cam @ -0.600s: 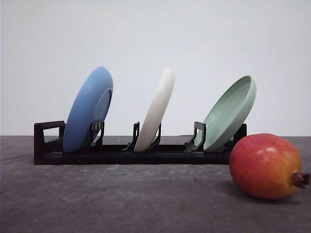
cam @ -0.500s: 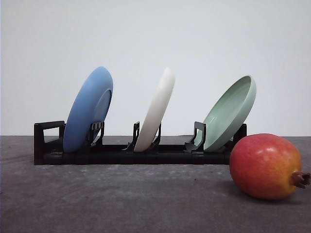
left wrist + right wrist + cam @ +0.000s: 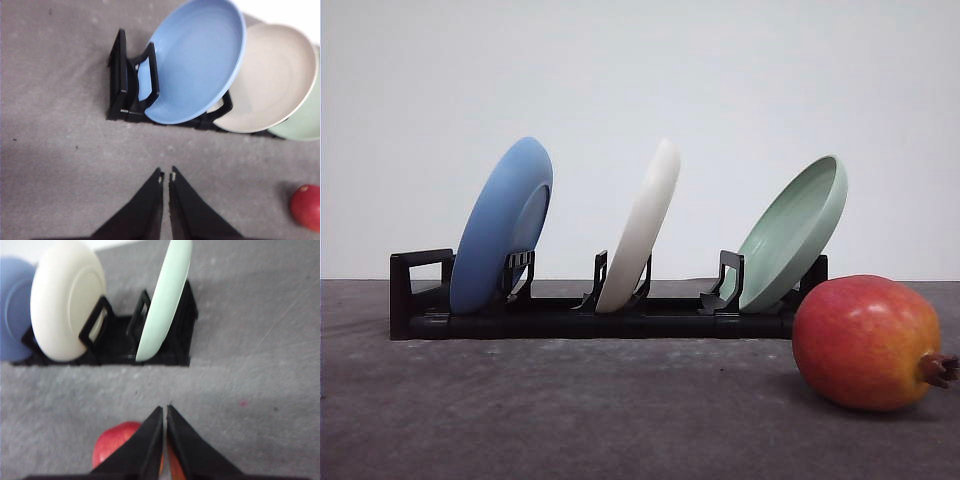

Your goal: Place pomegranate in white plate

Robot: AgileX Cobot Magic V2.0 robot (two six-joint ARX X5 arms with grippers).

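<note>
Overhead, both the left gripper (image 3: 166,176) and right gripper (image 3: 165,410) hang clenched with nothing between their fingers. Under the right one, the pomegranate (image 3: 866,343) lies on the table (image 3: 570,410), near the rack (image 3: 590,318) holding the white plate (image 3: 642,228) upright.

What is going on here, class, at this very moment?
Nothing is being handled yet. The pomegranate lies on the grey table, in front of the right end of a black rack. The white plate stands tilted in the rack's middle slot, between a blue plate and a green plate. The left gripper and right gripper are shut, holding nothing.
</note>
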